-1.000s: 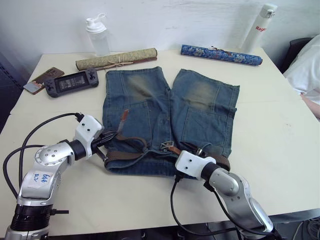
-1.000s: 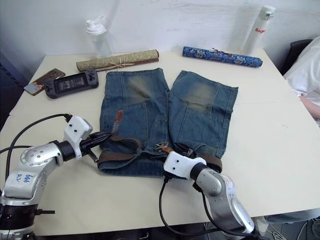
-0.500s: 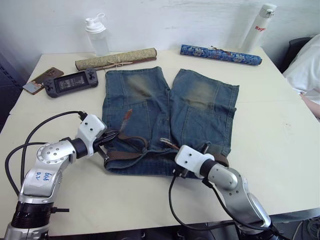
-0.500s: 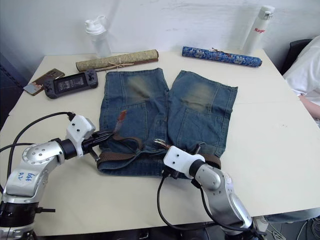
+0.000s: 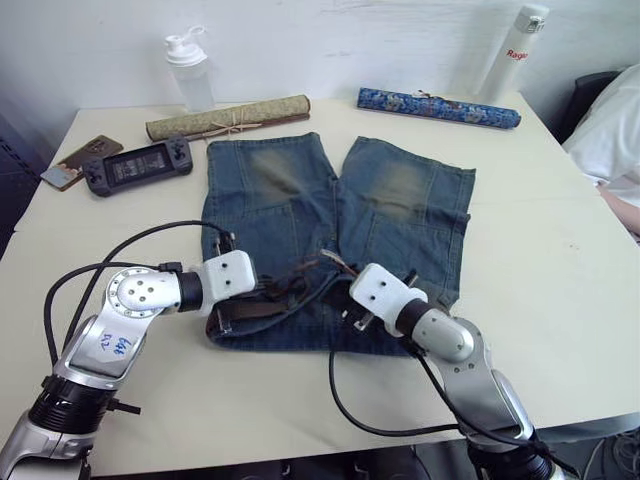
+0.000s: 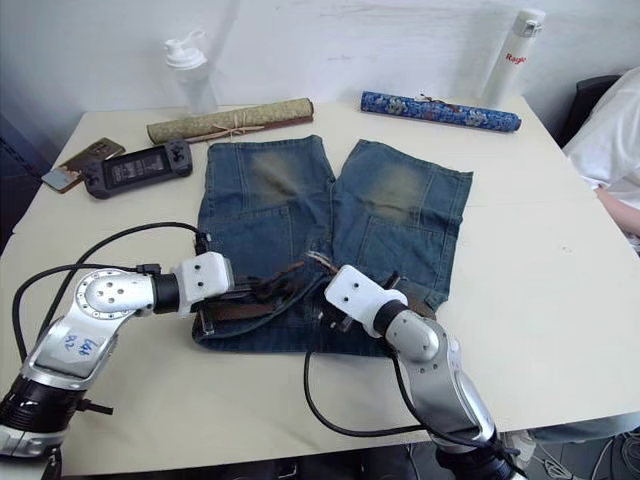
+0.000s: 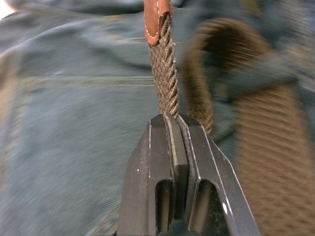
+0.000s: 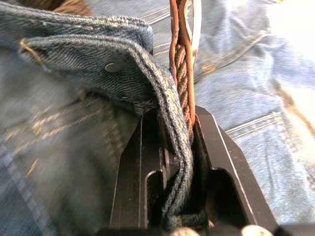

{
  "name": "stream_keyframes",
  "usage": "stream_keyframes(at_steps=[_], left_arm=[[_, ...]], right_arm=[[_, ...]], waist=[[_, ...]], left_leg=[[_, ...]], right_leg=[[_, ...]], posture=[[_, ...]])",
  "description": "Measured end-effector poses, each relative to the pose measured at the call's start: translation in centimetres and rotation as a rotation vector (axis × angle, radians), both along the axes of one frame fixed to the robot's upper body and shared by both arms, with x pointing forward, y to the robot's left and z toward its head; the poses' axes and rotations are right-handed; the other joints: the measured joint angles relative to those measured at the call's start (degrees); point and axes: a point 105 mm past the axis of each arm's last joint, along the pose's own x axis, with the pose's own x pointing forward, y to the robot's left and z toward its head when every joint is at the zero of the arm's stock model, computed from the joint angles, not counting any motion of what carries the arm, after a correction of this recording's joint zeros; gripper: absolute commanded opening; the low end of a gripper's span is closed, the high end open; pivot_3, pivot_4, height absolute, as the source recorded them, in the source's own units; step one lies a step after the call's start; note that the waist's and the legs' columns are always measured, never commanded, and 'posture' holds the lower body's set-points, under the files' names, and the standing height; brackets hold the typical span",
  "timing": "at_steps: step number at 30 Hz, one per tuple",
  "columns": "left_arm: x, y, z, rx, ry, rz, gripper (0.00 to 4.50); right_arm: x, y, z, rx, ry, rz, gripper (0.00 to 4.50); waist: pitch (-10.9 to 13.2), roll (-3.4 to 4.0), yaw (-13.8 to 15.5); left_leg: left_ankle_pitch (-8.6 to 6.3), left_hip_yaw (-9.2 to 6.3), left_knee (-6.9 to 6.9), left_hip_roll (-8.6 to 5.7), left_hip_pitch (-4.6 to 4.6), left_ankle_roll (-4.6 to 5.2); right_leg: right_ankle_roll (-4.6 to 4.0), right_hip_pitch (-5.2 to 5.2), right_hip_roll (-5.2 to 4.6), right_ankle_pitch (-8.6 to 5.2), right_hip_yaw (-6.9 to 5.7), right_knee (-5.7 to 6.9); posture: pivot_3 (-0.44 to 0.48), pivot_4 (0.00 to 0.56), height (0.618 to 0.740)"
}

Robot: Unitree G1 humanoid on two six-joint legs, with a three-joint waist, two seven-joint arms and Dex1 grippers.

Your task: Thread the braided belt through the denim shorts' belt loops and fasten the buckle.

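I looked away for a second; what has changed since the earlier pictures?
The left gripper, shut on the braided belt, carried its tan-tipped end rightward over the denim shorts toward the right gripper, which closed on belt and waistband. Shorts and other table items stayed put.

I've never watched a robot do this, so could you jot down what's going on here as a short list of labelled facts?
Surface: cream table
Garment: denim shorts, spread flat, waistband toward the robot
Belt: braided belt, lying along the waistband
Left hand: shut on the braided belt, just below its tan leather tip
Right hand: shut on a fold of denim and the belt's leather end together
Fastened: not yet
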Motion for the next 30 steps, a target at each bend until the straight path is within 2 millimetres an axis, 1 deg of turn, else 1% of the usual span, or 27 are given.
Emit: stream_keyframes(at_steps=[6, 11, 16, 22, 27, 30], left_arm=[[0.1, -0.4, -0.3, -0.013, 0.011, 0.006, 0.0], [1.2, -2.1, 0.0, -0.142, 0.025, 0.091, 0.0], [1.1, -2.8, 0.0, -0.192, 0.052, 0.149, 0.0], [-0.1, -2.8, -0.2, -0.218, 0.073, 0.18, 0.0], [-0.5, -2.6, 0.1, -0.231, 0.066, 0.189, 0.0], [-0.6, -2.4, 0.0, -0.235, 0.072, 0.205, 0.0]], right_arm=[[0.2, 0.1, 0.3, 0.03, 0.006, -0.022, 0.04], [0.3, 0.2, 0.6, 0.024, -0.006, -0.022, 0.04], [0.4, 0.0, 0.7, 0.024, -0.016, -0.036, 0.04], [0.5, 0.1, 0.5, 0.06, 0.017, -0.046, 0.04], [0.7, -0.2, 0.4, 0.11, 0.054, -0.072, 0.04], [0.7, -0.2, 0.3, 0.131, 0.073, -0.077, 0.04]], waist=[[0.0, 0.0, 0.08], [0.0, 0.0, 0.11], [0.0, 0.0, 0.07], [0.0, 0.0, 0.1], [0.0, 0.0, 0.14], [0.0, 0.0, 0.08]], left_leg=[[-0.01, 0.0, 0.03, -0.01, -0.01, 0.03], [-0.02, -0.01, 0.08, -0.01, -0.04, 0.05], [-0.02, -0.01, 0.07, 0.0, -0.03, 0.05], [-0.02, -0.02, 0.07, 0.0, -0.03, 0.04], [-0.02, -0.03, 0.07, 0.0, -0.03, 0.04], [-0.02, -0.03, 0.07, 0.0, -0.03, 0.04]], right_leg=[[0.0, 0.0, 0.0, 0.0, 0.0, 0.02], [0.01, 0.0, 0.0, 0.0, 0.0, 0.05], [0.01, 0.0, 0.01, 0.0, 0.0, 0.05], [0.01, 0.0, -0.01, 0.0, 0.02, 0.05], [0.01, 0.0, -0.02, 0.0, 0.01, 0.04], [0.01, 0.0, -0.01, 0.0, 0.01, 0.04]], posture=[[0.0, 0.15, 0.717], [0.0, 0.15, 0.717], [0.0, 0.15, 0.717], [0.0, 0.15, 0.717], [0.0, 0.15, 0.717], [0.0, 0.15, 0.717]])
